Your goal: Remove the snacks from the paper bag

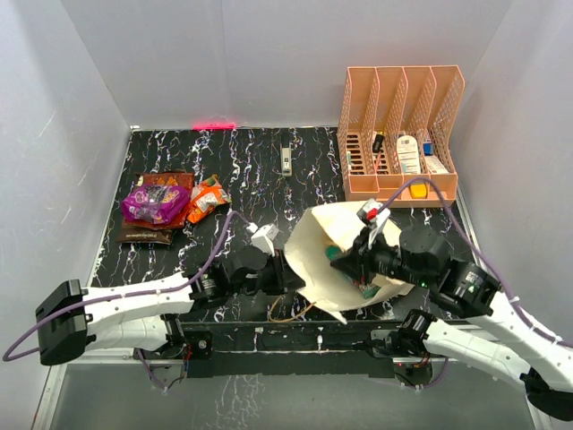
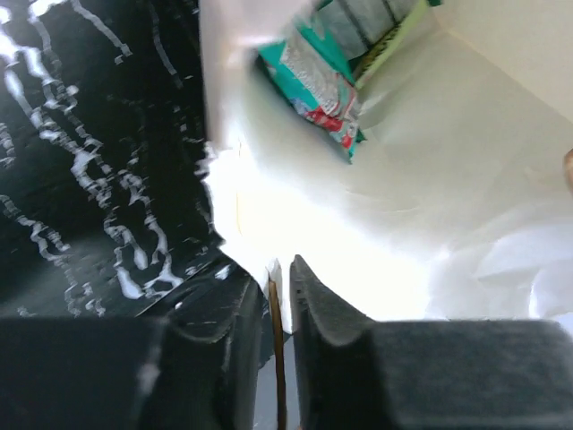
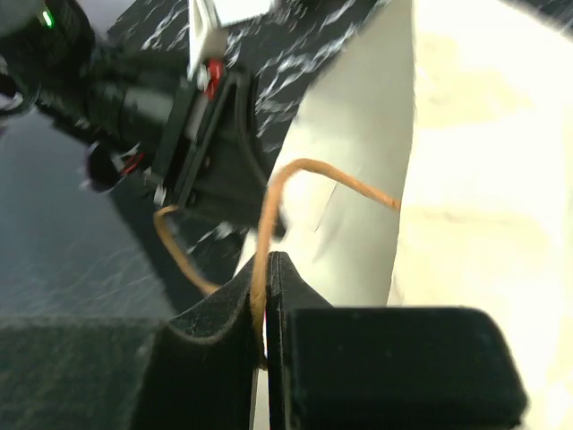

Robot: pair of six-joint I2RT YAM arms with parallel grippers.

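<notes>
The paper bag (image 1: 315,242) is held up between my grippers in the middle of the table, mouth open and facing up. My left gripper (image 1: 289,273) (image 2: 279,269) is shut on the bag's left rim, with a brown cord pinched beside the paper. My right gripper (image 1: 351,267) (image 3: 267,260) is shut on the bag's other cord handle (image 3: 313,167) at the mouth. A green snack packet (image 2: 313,67) (image 1: 337,253) lies inside the bag (image 2: 430,179). Three snacks lie on the table at the left: purple (image 1: 154,202), orange (image 1: 208,197) and dark brown (image 1: 148,235).
A peach mesh organiser (image 1: 400,134) holding small bottles and tubes stands at the back right, close behind the bag. A small grey item (image 1: 286,161) lies at the back centre. White walls enclose the black marbled table (image 1: 242,179).
</notes>
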